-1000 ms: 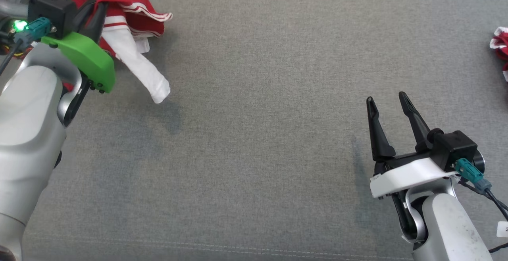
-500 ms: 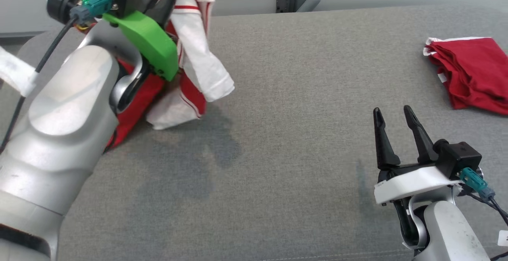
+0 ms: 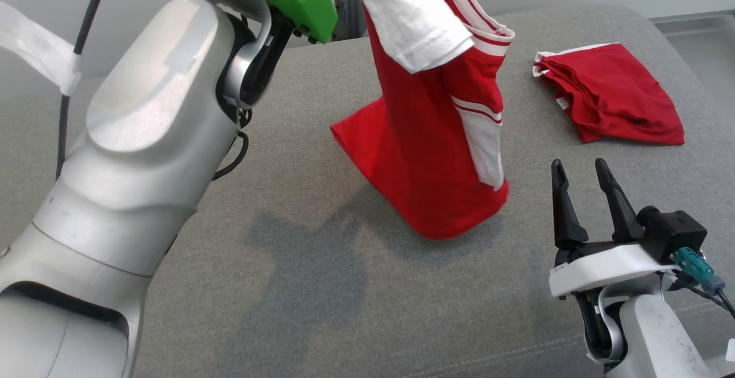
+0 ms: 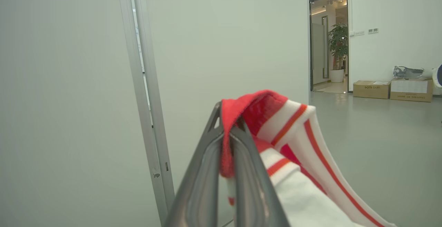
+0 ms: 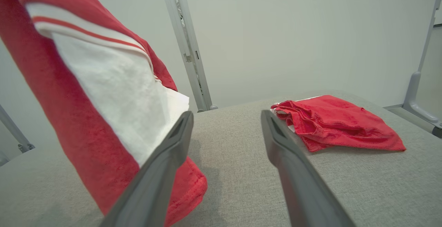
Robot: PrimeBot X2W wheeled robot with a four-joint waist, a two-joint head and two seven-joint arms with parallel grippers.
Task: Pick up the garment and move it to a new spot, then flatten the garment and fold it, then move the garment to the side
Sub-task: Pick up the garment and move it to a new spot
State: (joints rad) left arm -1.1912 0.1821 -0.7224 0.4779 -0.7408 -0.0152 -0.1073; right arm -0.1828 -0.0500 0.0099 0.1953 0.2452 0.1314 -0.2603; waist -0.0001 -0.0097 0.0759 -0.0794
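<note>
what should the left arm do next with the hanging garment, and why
Probably lower it onto the grey surface: the left end effector is shut on the garment, which hangs bunched, hem about touching down; the right end effector is open.

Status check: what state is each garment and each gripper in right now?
garment: lifted, hanging from left gripper, lower edge down at the cushion.
left gripper: jaws shut on garment.
right gripper: jaws open, empty.
other garment: loosely folded, lying on the cushion, untouched.
</note>
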